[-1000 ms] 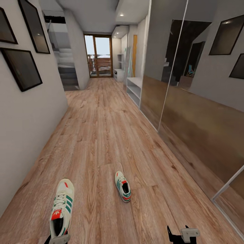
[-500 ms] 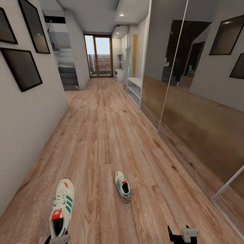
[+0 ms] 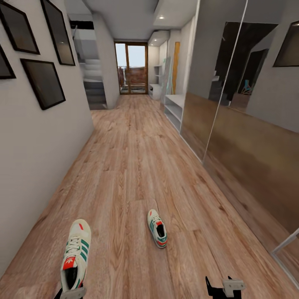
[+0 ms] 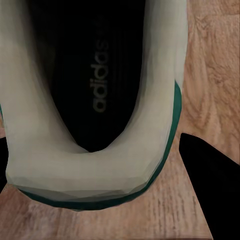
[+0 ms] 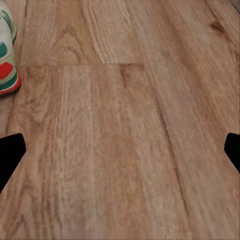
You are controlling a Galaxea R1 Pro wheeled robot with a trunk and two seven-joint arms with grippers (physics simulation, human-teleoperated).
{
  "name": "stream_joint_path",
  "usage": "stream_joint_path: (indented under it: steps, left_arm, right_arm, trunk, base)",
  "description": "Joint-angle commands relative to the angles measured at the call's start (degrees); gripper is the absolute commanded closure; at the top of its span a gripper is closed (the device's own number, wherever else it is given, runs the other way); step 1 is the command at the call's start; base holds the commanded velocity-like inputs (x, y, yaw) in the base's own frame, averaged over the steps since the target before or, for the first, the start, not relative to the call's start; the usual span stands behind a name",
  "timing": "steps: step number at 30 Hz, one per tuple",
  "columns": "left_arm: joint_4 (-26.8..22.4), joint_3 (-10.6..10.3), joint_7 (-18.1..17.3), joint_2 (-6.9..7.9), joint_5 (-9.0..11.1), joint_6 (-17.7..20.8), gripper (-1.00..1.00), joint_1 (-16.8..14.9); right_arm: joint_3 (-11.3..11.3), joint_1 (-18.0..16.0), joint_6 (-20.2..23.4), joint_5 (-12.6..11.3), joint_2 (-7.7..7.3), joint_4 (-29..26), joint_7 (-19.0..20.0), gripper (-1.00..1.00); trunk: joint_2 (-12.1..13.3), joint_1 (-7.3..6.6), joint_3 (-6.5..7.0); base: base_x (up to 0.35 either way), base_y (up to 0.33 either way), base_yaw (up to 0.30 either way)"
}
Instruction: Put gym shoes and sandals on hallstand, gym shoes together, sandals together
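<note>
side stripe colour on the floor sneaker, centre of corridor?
Green stripes on a white gym shoe, red-orange heel tab. Clearest in the head view.

So one gym shoe [image 3: 75,256] sits at the left gripper [image 3: 70,292], toe pointing away down the corridor floor [image 3: 133,166]. The other gym shoe [image 3: 157,228] lies off to its right, a bit farther ahead. The right gripper [image 3: 224,287] hangs over bare floor, right of both.
</note>
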Motion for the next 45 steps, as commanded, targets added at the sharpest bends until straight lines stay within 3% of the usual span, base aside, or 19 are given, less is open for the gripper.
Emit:
stream_joint_path:
  steps: [1,17,45]
  left_arm:
    - [0.1,-0.1,0.4,-0.01,-0.2,-0.2,1.0,0.0]
    - [0.0,-0.1,0.4,0.05,-0.2,-0.2,1.0,0.0]
    - [-0.1,-0.1,0.4,0.05,-0.2,-0.2,1.0,0.0]
  right_arm:
    - [-0.5,0.0,-0.2,0.6,0.01,0.0,0.0,-1.0]
    - [-0.5,0.0,-0.2,0.6,0.02,0.0,0.0,-1.0]
    - [-0.5,0.0,-0.2,0.7,0.05,0.0,0.0,-1.0]
  trunk:
    - [0.0,-0.01,-0.07]
    - [0.0,-0.01,-0.45]
    - [0.0,-0.01,-1.15]
  base:
    - [0.0,0.0,0.264]
    - [0.004,0.0,0.271]
    - [0.139,-0.028,0.271]
